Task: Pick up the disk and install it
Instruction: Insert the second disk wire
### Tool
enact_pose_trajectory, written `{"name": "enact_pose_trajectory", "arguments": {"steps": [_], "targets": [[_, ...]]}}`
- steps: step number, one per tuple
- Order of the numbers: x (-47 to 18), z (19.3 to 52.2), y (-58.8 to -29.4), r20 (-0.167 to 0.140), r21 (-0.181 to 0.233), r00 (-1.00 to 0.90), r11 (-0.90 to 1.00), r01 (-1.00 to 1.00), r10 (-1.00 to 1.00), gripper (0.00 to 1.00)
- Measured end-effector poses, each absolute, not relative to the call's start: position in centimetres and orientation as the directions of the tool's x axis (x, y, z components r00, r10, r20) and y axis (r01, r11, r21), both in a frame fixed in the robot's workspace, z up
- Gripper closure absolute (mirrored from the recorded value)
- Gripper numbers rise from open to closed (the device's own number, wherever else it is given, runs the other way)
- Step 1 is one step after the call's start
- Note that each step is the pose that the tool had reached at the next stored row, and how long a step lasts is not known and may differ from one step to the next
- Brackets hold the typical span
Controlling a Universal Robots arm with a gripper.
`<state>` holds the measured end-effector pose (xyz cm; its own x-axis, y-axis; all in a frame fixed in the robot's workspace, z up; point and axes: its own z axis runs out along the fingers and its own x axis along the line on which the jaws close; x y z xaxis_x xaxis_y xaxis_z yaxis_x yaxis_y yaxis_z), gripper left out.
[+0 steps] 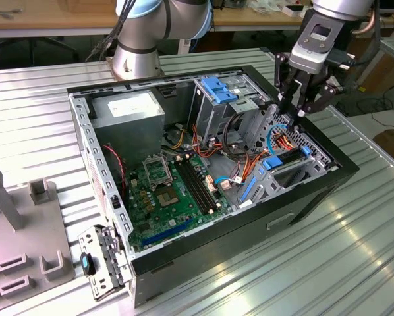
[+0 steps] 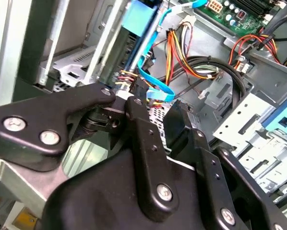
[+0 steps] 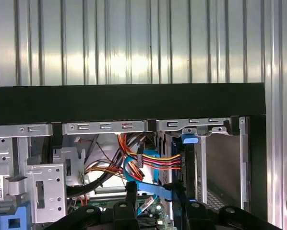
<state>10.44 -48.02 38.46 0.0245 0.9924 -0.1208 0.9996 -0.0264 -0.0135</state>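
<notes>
We see a ribbed metal table [image 1: 355,243] catching bright glare, a wooden bench [image 1: 45,20] along the far side, and dark floor beneath it.

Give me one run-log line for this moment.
gripper: above case's drive bay, exterior view's right | disk: in the bay, blue carrier showing | contact: none visible | cables: beside bay

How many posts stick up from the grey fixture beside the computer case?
3: a tall post at the exterior view's left edge, a shorter post beside it, a third post nearer the camera. The fixture is cut off, so more may be hidden.
</notes>
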Motion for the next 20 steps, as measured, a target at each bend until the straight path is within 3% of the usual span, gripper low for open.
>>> {"name": "enact_pose_trajectory", "arguments": {"steps": [9, 12, 13, 20], "targets": [[10.44, 37.83, -47.56, -0.192, -0.011, 0.025, -0.027, 1.000, 0.981, 0.58], [10.80, 37.83, -47.57, -0.201, -0.011, 0.025, -0.028, 1.000, 0.979, 0.60], [11.07, 37.82, -47.56, -0.202, -0.010, 0.027, -0.030, 0.999, 0.979, 0.67], [11.24, 37.83, -47.56, -0.222, -0.008, 0.033, -0.036, 0.999, 0.974, 0.67]]}}
